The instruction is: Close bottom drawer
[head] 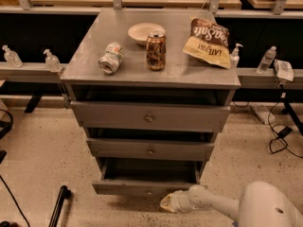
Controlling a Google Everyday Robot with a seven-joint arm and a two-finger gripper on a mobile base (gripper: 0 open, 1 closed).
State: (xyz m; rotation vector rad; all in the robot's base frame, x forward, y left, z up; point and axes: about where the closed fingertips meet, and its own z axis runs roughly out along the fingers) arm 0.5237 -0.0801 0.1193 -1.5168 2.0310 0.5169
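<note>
The bottom drawer (pixel 137 187) is the lowest and slimmest grey front of the cabinet (pixel 94 56). It stands pulled out, its dark inside showing, with a small round knob (pixel 149 192) at the middle of its front. My gripper (pixel 166 203) is at the end of the white arm (pixel 213 205), which reaches in from the lower right. It sits low, just in front of and below the right part of the drawer front, close to it; I cannot tell if it touches.
The mid-sized drawer (pixel 150 149) and the tall top drawer (pixel 149 117) sit above. On the cabinet top are a bowl (pixel 146 32), an upright can (pixel 155 51), a crushed can (pixel 110 58) and a chip bag (pixel 208 41). Cables (pixel 279 136) lie at right; a black pole (pixel 59 205) at lower left.
</note>
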